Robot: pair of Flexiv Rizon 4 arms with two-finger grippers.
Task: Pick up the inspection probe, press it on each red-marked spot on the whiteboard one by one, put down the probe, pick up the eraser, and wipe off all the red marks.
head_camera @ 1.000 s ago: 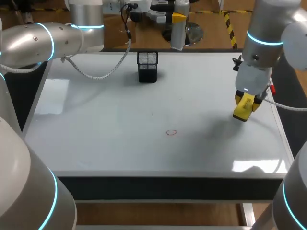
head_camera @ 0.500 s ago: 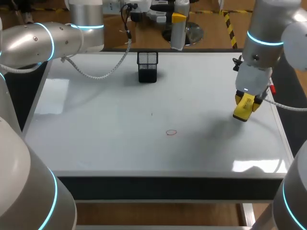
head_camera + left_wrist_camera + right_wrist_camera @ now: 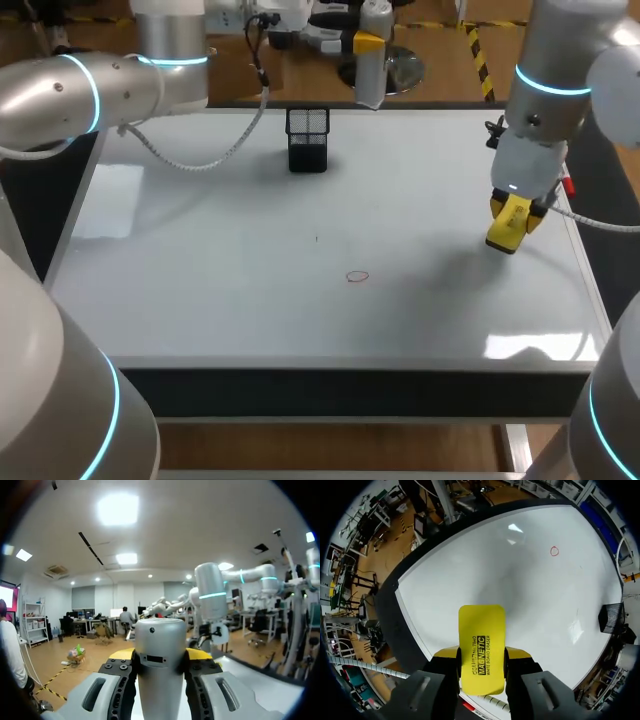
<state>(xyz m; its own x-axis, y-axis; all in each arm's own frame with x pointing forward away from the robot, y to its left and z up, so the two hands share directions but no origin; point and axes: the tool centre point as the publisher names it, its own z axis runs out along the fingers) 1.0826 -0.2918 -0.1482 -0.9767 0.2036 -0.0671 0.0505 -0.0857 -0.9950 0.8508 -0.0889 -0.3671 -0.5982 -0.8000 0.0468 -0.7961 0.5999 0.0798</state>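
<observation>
- The right gripper (image 3: 481,656) is clamped on the yellow eraser (image 3: 481,630), which sticks out ahead of its fingers, over the whiteboard (image 3: 200,280) near the 3 o'clock edge.
- The lone red circle (image 3: 357,277) lies at about 8 o'clock from the eraser, well apart.
- The left gripper (image 3: 161,656) grasps a silver cylinder (image 3: 161,640), seemingly the probe, beyond the board's 12 o'clock edge.
- A black mesh holder (image 3: 308,138) stands at 11 o'clock of the red circle.

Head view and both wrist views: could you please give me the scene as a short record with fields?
Left gripper: shut on the inspection probe, clear of the whiteboard
Right gripper: shut on the yellow eraser, above the whiteboard's right side
Red mark: one circle near the whiteboard's middle, unwiped
Mesh holder: black, upright by the far edge
</observation>
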